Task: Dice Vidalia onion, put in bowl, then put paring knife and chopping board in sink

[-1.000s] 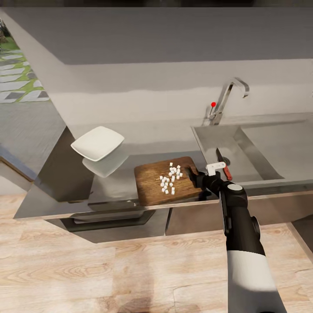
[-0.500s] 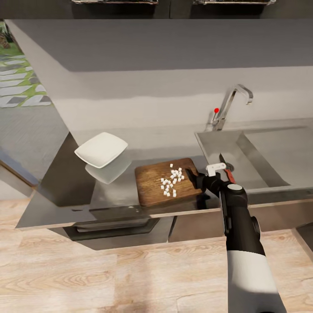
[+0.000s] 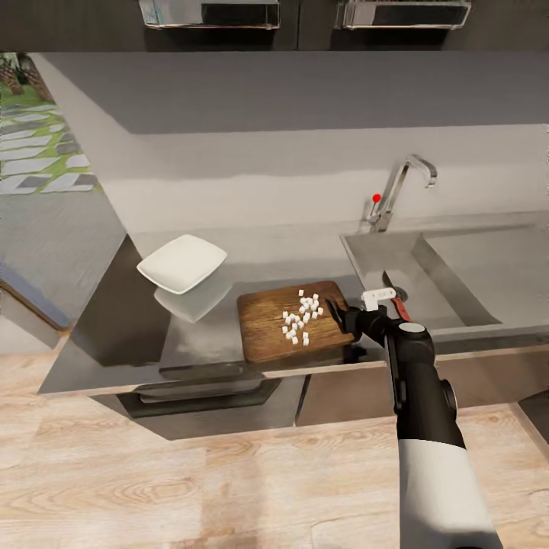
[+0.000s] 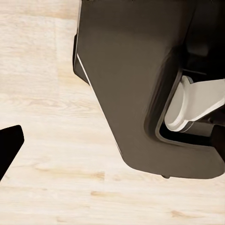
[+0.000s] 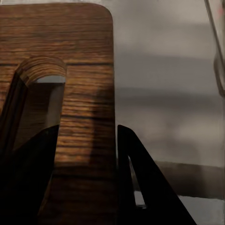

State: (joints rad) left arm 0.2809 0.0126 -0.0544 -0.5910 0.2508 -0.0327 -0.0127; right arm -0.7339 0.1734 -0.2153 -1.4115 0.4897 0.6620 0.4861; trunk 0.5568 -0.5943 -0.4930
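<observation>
Your right gripper (image 5: 86, 154) is clamped across the handle-slot end of the dark brown wood-grain chopping board (image 3: 286, 320) just above the glossy grey countertop (image 3: 206, 335); rigid, but the loose white onion cubes (image 3: 300, 314) will slide if tilted.

Soft even light, glossy countertop (image 3: 229, 335) reflections, dim wrist close-ups

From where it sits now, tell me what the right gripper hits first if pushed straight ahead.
The right gripper already straddles the dark brown wooden chopping board at its slotted end; going on, it likely pushes that board.
</observation>
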